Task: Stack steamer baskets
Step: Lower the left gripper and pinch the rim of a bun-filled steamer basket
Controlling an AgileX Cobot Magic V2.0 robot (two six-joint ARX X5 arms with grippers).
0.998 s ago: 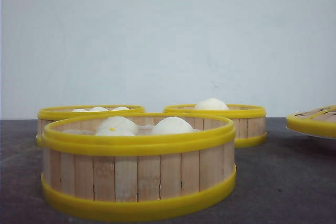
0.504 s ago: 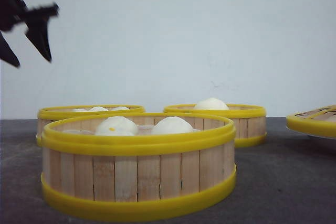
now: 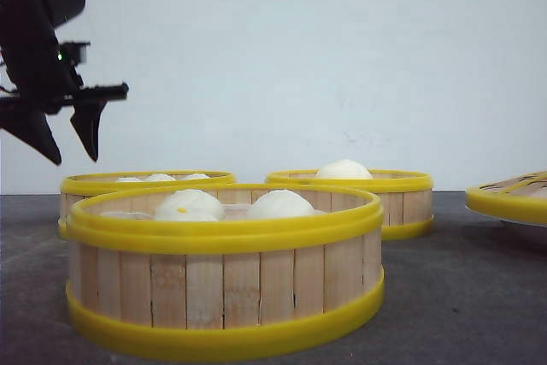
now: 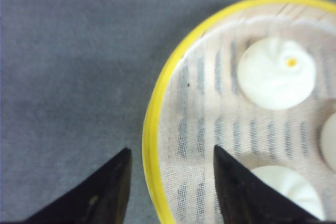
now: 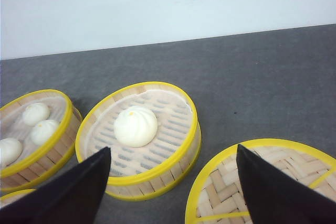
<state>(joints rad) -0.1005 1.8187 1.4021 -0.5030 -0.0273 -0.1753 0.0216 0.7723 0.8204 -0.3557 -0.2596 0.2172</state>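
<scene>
Dark grey tabletop (image 3: pixel 479 297) with a plain white wall (image 3: pixel 299 57) behind it, that's the whole setting. At the upper left of the front frame the left gripper (image 3: pixel 73 147) hangs in the air above the table, its two black fingers spread wide with nothing between them. In its wrist view the fingers sit either side of the yellow rim of a steamer basket (image 4: pixel 247 119) lined with white cloth, with white buns (image 4: pixel 276 73) inside, though I can't really tell which of the baskets that one is.

Below it, at the left of the front frame, the back-left steamer basket (image 3: pixel 90 185) sits on the table, mostly hidden behind the front one, a few bun tops peeking over its rim. The front steamer basket (image 3: pixel 226 288) fills the lower middle of the frame and holds two buns that show. Right of center, further back, the back-right steamer basket (image 3: pixel 402 203) holds one bun (image 3: pixel 344 170). None of the three is stacked; all sit apart on the table.

At the right edge, the flat lid (image 3: pixel 513 198) with its woven top pokes in. The right gripper (image 5: pixel 173 192) shows only as a small dark tip at the top right edge of the front frame; its own wrist view has it, fingers spread wide and empty, above the single-bun basket and the lid.
</scene>
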